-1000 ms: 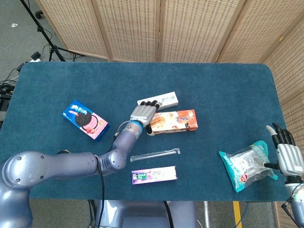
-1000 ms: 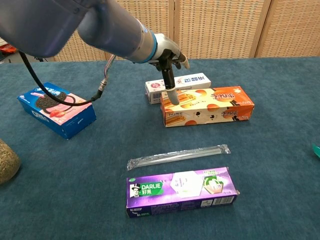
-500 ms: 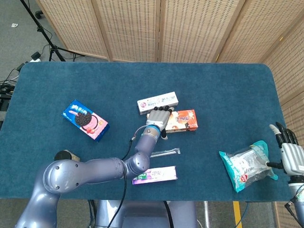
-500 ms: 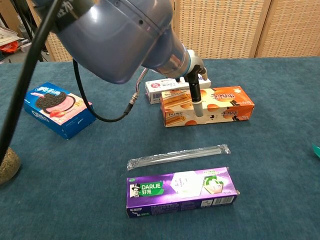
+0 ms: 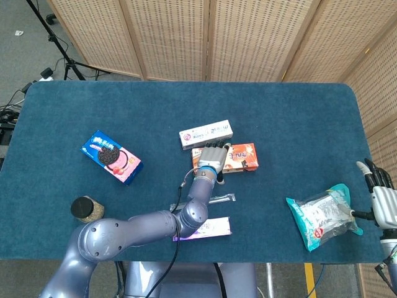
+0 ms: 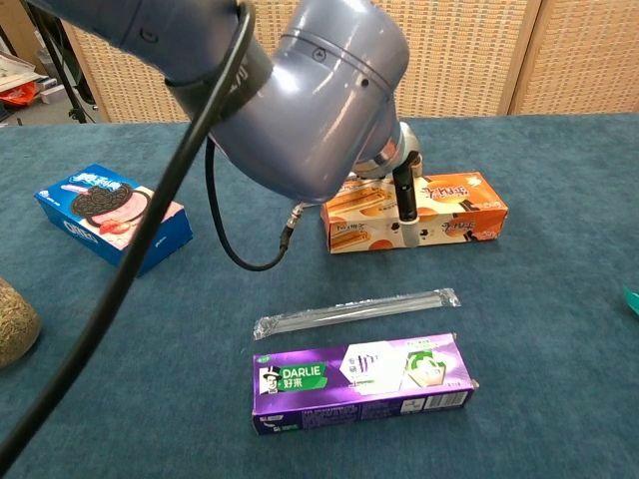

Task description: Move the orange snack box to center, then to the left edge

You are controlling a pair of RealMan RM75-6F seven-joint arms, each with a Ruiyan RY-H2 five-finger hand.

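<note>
Orange snack box [image 6: 414,212], flat printed cardboard, lies mid-frame on the blue-carpeted desk [image 5: 298,124], w/ the left hand [image 5: 213,154] draped on its left half, the dark thumb hanging in front of its near side. Grip proper? Can't tell. Nearest the chest cam: purple Darlie carton [image 6: 361,382], then a clear-wrapped straw [image 6: 354,308]. Right hand [image 5: 384,202] idle at lower right, fingers apart, holding nothing. Step: likely centering done or nearly; next calls for a firm hold & drag toward frame left.
</note>
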